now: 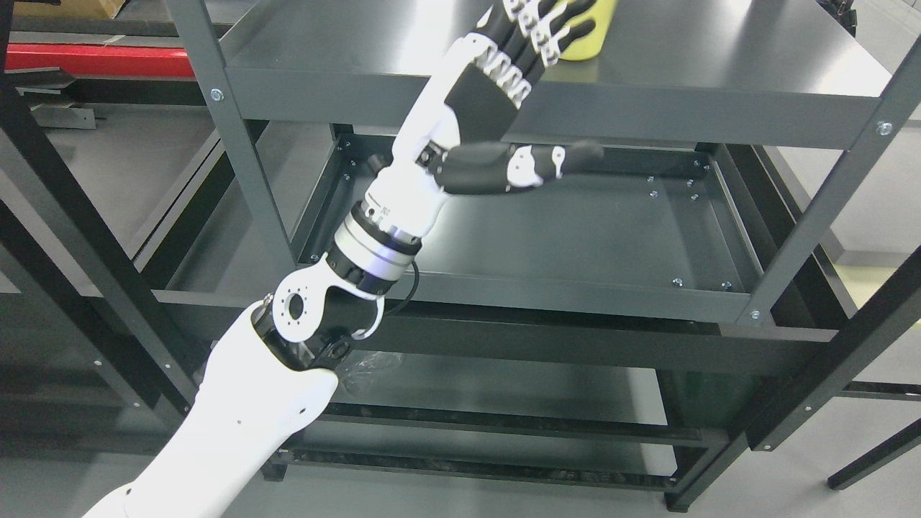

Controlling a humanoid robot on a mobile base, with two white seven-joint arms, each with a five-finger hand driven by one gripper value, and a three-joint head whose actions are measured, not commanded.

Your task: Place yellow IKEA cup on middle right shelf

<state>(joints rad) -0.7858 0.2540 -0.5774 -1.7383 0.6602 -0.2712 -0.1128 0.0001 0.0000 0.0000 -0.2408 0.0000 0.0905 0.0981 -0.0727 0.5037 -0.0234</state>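
A dark grey metal shelving unit (575, 108) with bolted angle-iron posts carries the load. On its upper shelf board, near the front and cut off by the picture's top edge, stands a pale yellow plastic cup (591, 43) (only its lower part shows). The shelf below it (575, 237), a shallow tray with a raised rim, shows a bare dark surface. Beneath the unit spreads a smooth grey floor (432, 496).

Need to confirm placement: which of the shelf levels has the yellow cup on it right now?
The top shelf: the yellow cup stands there with the left robot hand at it. The lower shelf holds nothing visible.
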